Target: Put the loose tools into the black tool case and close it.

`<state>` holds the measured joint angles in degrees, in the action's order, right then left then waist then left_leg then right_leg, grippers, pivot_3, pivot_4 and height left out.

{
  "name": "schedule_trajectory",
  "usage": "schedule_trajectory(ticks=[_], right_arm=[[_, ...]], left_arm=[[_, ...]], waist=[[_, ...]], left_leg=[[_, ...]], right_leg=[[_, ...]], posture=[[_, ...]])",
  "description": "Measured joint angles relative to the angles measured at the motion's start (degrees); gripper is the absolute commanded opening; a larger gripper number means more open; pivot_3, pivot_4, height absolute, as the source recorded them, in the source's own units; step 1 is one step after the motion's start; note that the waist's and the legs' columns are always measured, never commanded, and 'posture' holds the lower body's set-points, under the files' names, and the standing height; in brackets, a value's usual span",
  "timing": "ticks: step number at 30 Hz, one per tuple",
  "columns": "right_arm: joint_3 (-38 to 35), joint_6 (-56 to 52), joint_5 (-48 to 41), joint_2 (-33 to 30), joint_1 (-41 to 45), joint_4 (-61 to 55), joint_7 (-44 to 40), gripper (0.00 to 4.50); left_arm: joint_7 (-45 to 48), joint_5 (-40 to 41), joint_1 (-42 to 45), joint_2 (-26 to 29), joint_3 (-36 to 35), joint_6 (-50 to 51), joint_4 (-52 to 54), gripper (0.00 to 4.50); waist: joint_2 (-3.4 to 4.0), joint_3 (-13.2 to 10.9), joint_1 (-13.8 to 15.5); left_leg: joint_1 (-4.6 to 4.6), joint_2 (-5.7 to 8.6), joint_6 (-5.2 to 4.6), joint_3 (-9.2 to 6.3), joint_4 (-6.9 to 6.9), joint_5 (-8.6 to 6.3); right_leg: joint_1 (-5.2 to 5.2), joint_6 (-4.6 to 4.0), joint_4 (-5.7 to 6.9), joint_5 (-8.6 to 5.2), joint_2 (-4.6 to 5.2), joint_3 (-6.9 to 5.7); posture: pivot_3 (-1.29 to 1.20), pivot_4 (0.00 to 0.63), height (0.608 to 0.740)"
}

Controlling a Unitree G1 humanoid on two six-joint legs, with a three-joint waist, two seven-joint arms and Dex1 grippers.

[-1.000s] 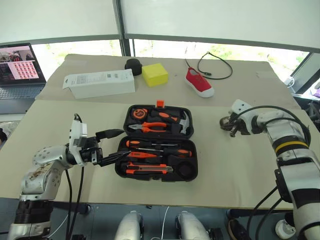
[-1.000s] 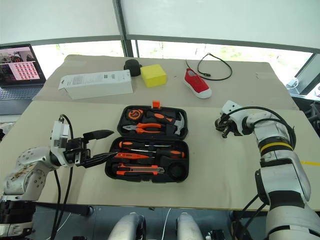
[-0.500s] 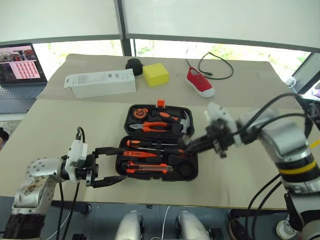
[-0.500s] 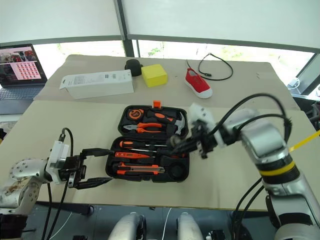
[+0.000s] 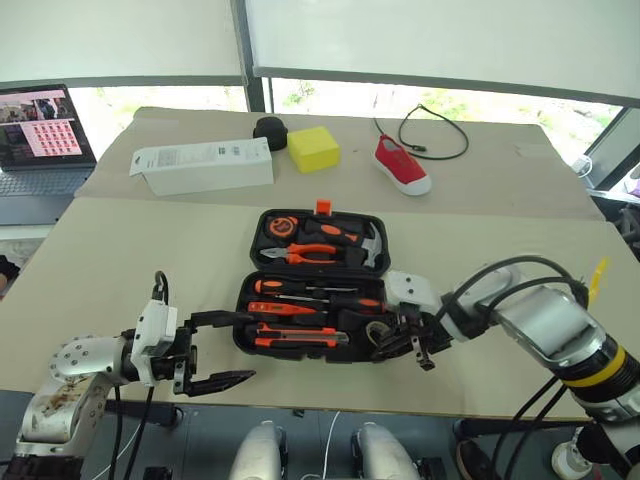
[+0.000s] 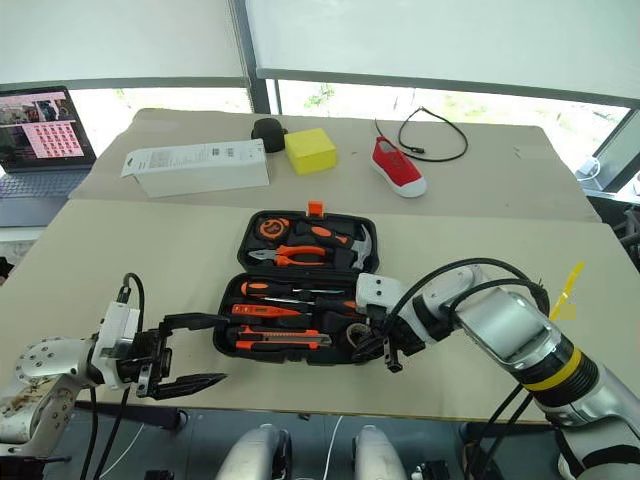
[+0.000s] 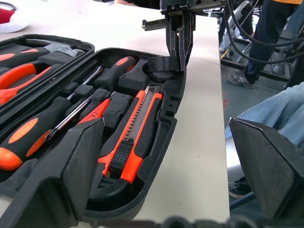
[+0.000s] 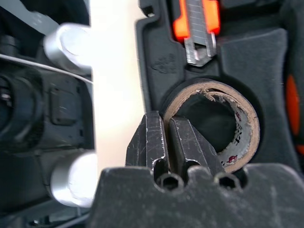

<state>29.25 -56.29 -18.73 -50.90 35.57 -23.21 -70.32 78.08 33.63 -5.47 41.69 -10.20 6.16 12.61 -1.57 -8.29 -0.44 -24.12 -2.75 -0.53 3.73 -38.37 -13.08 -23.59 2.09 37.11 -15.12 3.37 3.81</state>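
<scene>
At the front right corner of the open black plastic clamshell tool case [image 5: 315, 285], the right gripper [image 5: 383, 346] pinched the wall of a small dark tape roll [image 8: 223, 128] with a brown card core, its two black fingers closed on it, one outside the ring and one inside. The roll sat in its round moulded recess, just beside the tip of the orange-and-black utility knife [image 7: 133, 142]. Two orange-and-black-handled screwdrivers [image 5: 320, 297] and a slim tester lay in their slots in the same half, which rested near the front edge of the beige table [image 5: 120, 260]. Off the case's left end, the left gripper [image 5: 215, 350] hung above the table's front edge, fingers spread wide and empty. The hazard appeared to be the release: a finger catching inside the core could lift the roll back out, leaving it proud of its recess and blocking the lid. A sideways tug might also shove the case nearer the table's front edge.
</scene>
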Motion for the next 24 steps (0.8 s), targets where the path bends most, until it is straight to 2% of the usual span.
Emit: schedule_trajectory(ticks=[1,8,11,15,16,18,19,21,24], right_arm=[[0.8,0.1,0.4,-0.1,0.6,0.2,0.0,0.03],[1.6,1.6,0.9,-1.2,3.4,2.0,-3.9,2.35],[-0.9,3.2,-4.3,-2.0,3.1,2.1,-9.3,2.35],[-6.8,5.9,-5.4,-1.5,2.2,5.9,-8.5,2.35],[-8.4,7.8,-5.2,-1.6,1.4,7.9,-8.3,2.41],[-10.5,10.8,-5.1,-1.5,0.3,10.0,-8.4,1.86],[-12.5,12.9,-5.2,-0.7,-0.8,11.6,-8.0,1.74],[-17.9,20.8,-4.3,3.2,-3.1,18.2,-3.9,0.94],[-19.8,32.2,1.1,6.6,-4.2,26.8,2.7,0.0]], left_arm=[[-0.1,0.0,0.0,0.0,0.0,0.0,0.0,4.5],[-5.0,2.1,0.3,-0.5,-2.0,4.4,0.1,4.5],[-10.7,-0.8,0.2,2.4,-2.4,8.6,0.2,4.5],[-15.4,-1.2,1.9,2.7,-2.9,12.5,0.1,4.5],[-16.9,-0.1,3.0,2.0,-3.8,14.0,-0.1,4.24],[-19.0,0.3,4.7,1.8,-4.7,15.4,-0.8,3.84],[-20.4,0.2,6.0,1.7,-4.7,16.2,-1.7,3.52],[-25.0,-2.0,11.8,0.1,-3.7,18.2,-5.9,2.65],[-28.9,-5.1,17.1,-1.7,-0.2,20.4,-10.1,1.6]], waist=[[0.0,0.0,0.0],[-0.01,0.0,0.1],[-0.09,0.0,-0.1],[-0.18,-0.1,-0.3],[-0.22,-0.1,-0.2],[-0.25,-0.1,-0.1],[-0.27,-0.1,-0.1],[-0.32,-0.1,0.1],[-0.32,-0.1,0.1]], left_leg=[[0.0,0.0,0.0,0.0,0.0,0.0],[-0.04,-0.02,0.0,-0.03,-0.01,0.0],[-0.09,-0.06,0.0,-0.11,0.01,0.0],[-0.07,-0.05,0.0,-0.08,-0.02,0.0],[-0.07,-0.05,0.0,-0.09,-0.04,0.0],[-0.07,-0.03,0.0,-0.09,-0.05,0.0],[-0.06,-0.03,0.0,-0.09,-0.04,0.0],[-0.02,0.01,0.01,-0.02,-0.11,0.01],[-0.01,0.03,0.01,0.15,-0.23,0.01]], right_leg=[[0.0,0.0,0.0,0.0,0.0,0.0],[-0.04,0.0,0.01,0.0,-0.01,-0.02],[-0.1,-0.01,0.02,0.0,-0.07,-0.05],[-0.07,-0.02,0.04,0.01,-0.05,-0.04],[-0.06,-0.01,0.05,0.01,-0.05,-0.05],[-0.05,-0.01,0.05,0.01,-0.05,-0.06],[-0.03,-0.01,0.04,0.01,-0.06,-0.06],[0.11,0.0,0.04,0.02,-0.08,-0.12],[0.2,0.05,0.02,0.04,-0.08,-0.13]], posture=[[0.0,0.15,0.74],[0.0,0.15,0.74],[0.0,0.15,0.74],[0.0,0.15,0.74],[0.0,0.15,0.74],[0.0,0.15,0.74],[0.0,0.15,0.74],[0.0,0.15,0.74],[0.0,0.15,0.74]])
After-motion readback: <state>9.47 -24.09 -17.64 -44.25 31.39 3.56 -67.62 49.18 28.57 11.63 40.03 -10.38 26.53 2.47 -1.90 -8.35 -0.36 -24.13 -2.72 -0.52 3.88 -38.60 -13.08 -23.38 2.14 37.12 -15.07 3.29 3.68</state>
